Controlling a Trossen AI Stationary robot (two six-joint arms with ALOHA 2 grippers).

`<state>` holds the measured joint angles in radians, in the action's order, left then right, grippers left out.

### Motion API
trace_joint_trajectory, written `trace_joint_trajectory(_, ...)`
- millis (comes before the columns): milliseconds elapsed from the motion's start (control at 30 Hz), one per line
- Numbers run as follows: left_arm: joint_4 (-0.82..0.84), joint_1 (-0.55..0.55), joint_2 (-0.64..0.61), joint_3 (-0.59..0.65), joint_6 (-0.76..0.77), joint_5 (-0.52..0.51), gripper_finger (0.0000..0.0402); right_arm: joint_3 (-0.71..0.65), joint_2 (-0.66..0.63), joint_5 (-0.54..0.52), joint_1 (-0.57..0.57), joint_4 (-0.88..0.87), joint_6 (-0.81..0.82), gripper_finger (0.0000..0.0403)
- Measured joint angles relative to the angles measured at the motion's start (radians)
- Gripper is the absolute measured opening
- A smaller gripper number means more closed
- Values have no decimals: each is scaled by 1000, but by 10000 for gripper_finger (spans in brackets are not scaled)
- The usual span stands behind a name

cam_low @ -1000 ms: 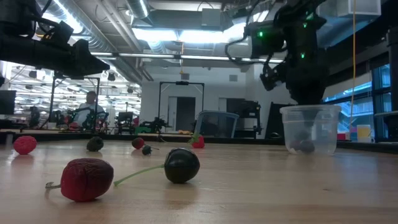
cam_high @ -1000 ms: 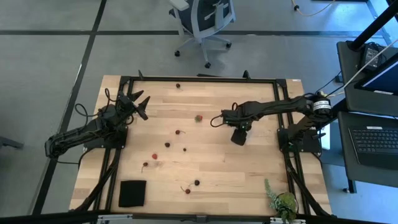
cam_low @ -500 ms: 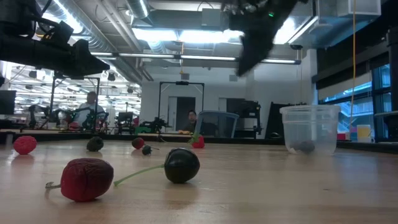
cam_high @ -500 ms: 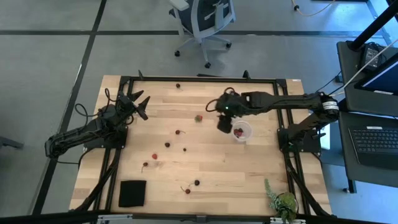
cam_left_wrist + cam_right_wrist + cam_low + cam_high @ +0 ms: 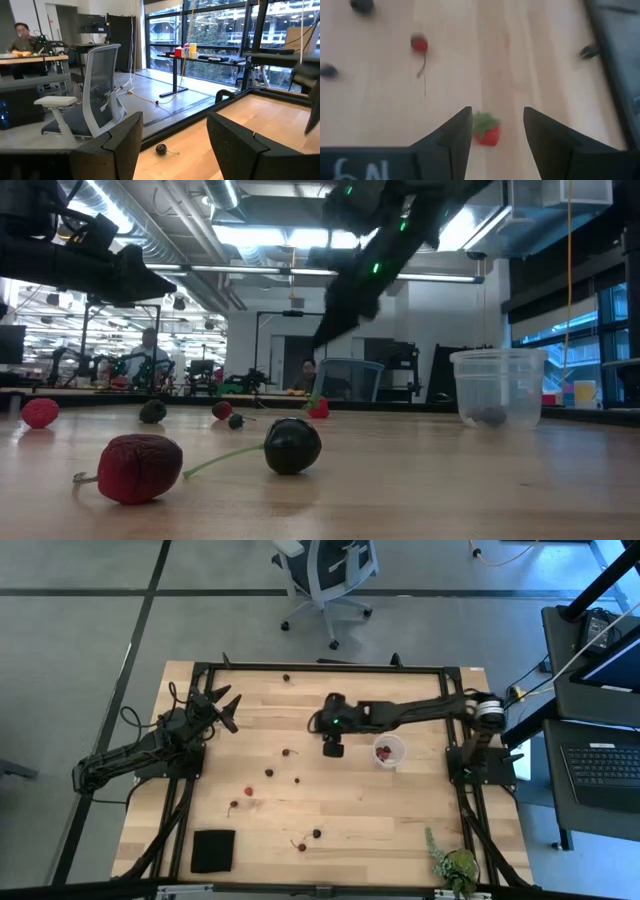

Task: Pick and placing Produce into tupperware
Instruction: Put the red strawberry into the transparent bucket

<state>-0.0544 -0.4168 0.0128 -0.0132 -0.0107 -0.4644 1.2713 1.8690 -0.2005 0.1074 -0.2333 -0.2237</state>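
The produce lies scattered over the wooden table: small dark and red fruits (image 5: 287, 753), (image 5: 248, 791), (image 5: 317, 834), some with stems. The tupperware (image 5: 388, 751), a round clear tub right of centre, rests on its base and holds a few red fruits. My right gripper (image 5: 497, 115) hangs open above a red fruit with a green top (image 5: 486, 132), clear of it, left of the tub. In the low view this gripper (image 5: 322, 338) is well above the table. My left gripper (image 5: 228, 710) waits open at the table's left, pointing level.
A flat black pad (image 5: 212, 850) lies near the front left corner and a leafy green plant (image 5: 455, 865) at the front right. One dark fruit (image 5: 286, 679) sits by the far edge. A black frame (image 5: 320, 667) runs around the table.
My right gripper has swung from over the tub toward the table's left and now hangs above the red fruit with the green top. It has rolled and tipped from nearly straight down to slanting. The tub, hidden under the wrist before, now shows.
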Motion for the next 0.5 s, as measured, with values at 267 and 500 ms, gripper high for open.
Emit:
trace_joint_trajectory(267,0,0,0,0,-12,0,214,0,143,-126,0,74,-73,179)
trace_joint_trajectory(500,0,0,0,0,-26,1,214,0,153,-145,0,98,-103,179)
